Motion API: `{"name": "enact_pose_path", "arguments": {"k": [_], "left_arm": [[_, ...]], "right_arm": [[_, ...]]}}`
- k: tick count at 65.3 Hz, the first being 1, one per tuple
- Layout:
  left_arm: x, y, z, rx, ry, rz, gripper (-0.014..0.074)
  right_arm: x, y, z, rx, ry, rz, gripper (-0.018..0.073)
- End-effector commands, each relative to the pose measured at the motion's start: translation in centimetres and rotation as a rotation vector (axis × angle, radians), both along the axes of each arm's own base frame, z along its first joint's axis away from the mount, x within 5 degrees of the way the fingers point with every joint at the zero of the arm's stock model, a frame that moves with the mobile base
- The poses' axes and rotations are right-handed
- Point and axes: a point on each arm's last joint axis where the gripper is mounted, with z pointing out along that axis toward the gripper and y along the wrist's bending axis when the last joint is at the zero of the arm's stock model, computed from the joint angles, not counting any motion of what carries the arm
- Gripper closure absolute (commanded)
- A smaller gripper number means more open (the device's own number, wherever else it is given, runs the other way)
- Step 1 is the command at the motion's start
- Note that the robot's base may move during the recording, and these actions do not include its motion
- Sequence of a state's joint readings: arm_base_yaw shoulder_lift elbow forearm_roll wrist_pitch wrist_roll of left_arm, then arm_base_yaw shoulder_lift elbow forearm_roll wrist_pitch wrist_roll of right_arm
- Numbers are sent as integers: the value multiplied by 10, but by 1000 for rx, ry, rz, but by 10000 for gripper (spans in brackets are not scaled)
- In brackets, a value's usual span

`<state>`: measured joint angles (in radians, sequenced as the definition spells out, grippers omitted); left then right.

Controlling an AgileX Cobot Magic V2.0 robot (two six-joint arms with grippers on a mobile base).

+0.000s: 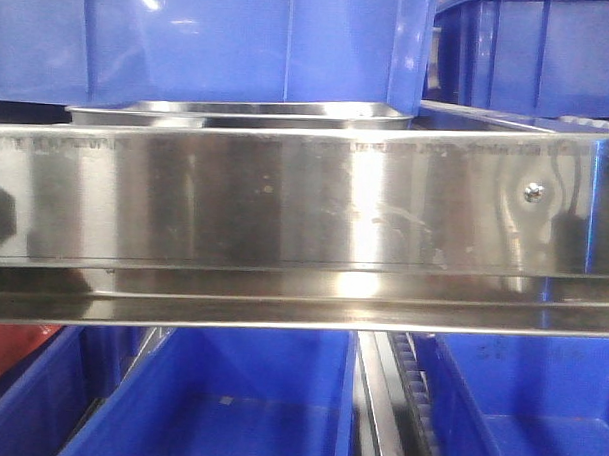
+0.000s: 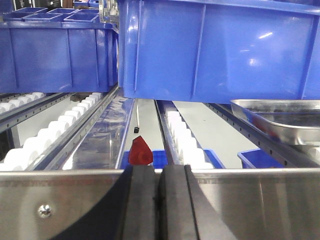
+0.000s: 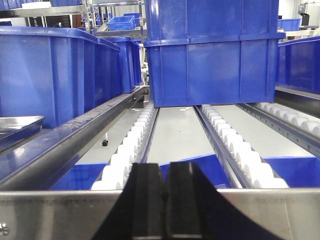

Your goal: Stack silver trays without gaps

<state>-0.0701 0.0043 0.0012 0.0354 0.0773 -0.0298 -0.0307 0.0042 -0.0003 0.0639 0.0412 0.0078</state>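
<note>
A silver tray (image 1: pixel 238 113) shows just above the steel shelf rail (image 1: pixel 305 208), under a blue bin (image 1: pixel 211 40). In the left wrist view a silver tray (image 2: pixel 280 117) sits at the right on the roller lane, beneath the large blue bin (image 2: pixel 215 50). Only the corner of a silver tray (image 3: pixel 17 127) appears at the far left of the right wrist view. My left gripper (image 2: pixel 159 172) is shut with nothing in it, low in front of the rail, left of the tray. My right gripper (image 3: pixel 164 172) is shut and empty too, right of the tray corner.
Blue bins (image 3: pixel 215 50) stand on white roller lanes (image 3: pixel 130 150) ahead of both wrists. More blue bins (image 1: pixel 228 405) sit on the level below the rail. A small red piece (image 2: pixel 140 151) lies just beyond the left fingertips. A screw (image 1: pixel 532 192) marks the rail.
</note>
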Motion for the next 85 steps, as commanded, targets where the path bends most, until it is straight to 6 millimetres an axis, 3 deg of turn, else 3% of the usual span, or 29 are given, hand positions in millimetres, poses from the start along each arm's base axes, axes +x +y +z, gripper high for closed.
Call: {"name": "enact_pose_path", "arguments": {"k": [1, 64, 74, 85], "left_arm": [[0, 0, 2, -6, -16, 3, 613], [0, 0, 4, 3, -37, 4, 613], [-1, 0, 9, -1, -102, 1, 613], [-6, -1, 30, -17, -339, -8, 613]], "right_arm": [[0, 0, 2, -7, -24, -6, 638], [-1, 0, 3, -7, -40, -7, 638], [-2, -1, 14, -10, -152, -14, 638], [-10, -2, 38, -18, -432, -34, 638]]}}
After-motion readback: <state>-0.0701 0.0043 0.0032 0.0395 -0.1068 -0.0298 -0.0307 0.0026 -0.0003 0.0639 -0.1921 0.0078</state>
